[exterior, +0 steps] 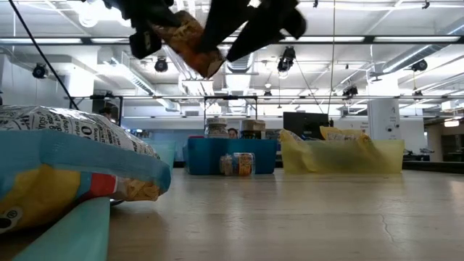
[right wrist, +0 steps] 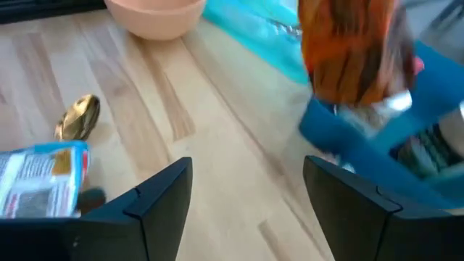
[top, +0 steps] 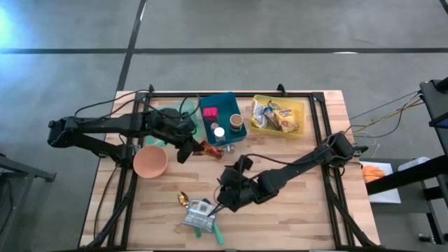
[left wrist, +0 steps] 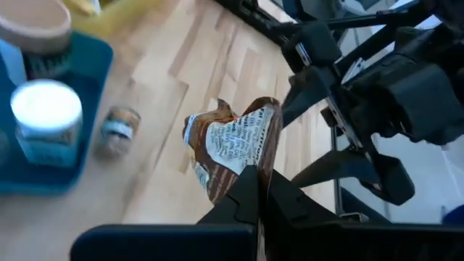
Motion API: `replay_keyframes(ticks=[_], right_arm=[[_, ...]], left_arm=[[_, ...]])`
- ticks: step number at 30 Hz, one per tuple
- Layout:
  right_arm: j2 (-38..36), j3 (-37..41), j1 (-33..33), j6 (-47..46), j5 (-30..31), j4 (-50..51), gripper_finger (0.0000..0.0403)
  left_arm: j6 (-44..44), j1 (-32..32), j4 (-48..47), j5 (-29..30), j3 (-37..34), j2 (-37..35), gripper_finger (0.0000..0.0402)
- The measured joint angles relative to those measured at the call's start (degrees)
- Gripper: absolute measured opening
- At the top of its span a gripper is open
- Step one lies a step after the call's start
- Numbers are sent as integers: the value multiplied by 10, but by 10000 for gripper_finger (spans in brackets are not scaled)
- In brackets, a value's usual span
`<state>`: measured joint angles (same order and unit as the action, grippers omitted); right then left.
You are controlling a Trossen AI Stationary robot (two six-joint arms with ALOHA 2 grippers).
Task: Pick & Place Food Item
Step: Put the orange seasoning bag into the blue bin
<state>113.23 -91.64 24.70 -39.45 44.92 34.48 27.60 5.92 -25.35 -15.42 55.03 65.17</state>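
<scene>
A crumpled brown-and-orange snack packet (left wrist: pixel 230 148) hangs in the air just in front of the blue bin (top: pixel 220 117), with my left gripper (top: pixel 189 150) shut on it. The low view shows the packet (exterior: pixel 190 40) well above the tabletop. My right gripper (top: pixel 222 199) stands open over bare wood nearer the front edge. Nothing lies between its fingers (right wrist: pixel 165 190), and the packet (right wrist: pixel 346 51) shows ahead of it. My left gripper pinches the packet's crinkled end (left wrist: pixel 255 154) between its two shut fingers (left wrist: pixel 246 194). The fingers come from the table's left, slanting downward. The packet sticks out beyond the fingertips, lifted clear of the table.
The blue bin holds a white-lidded jar (left wrist: pixel 45 116) and a brown cup (top: pixel 236 123); a small jar (left wrist: pixel 119 129) lies beside it. A yellow bin (top: pixel 278 115) of snack bags stands at the back right. A pink bowl (top: pixel 150 162) stands at the left; a gold spoon (top: pixel 182 199) and a blue-white packet (top: pixel 198 213) lie near the front.
</scene>
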Motion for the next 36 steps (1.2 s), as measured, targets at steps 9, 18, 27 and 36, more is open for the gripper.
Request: replay_keyframes(ticks=[9, 18, 27, 36], right_arm=[[-1, 0, 42, -111, 1, 76, 261], [1, 0, 73, -201, 1, 120, 261], [2, 0, 83, -219, 2, 123, 261], [2, 5, 86, -237, 2, 136, 261]], left_arm=[[-86, 46, -104, 63, 122, 37, 0], [-139, 109, -183, 120, 196, 95, 0], [-182, 158, -185, 118, 237, 157, 0], [-248, 189, -220, 118, 323, 275, 0]])
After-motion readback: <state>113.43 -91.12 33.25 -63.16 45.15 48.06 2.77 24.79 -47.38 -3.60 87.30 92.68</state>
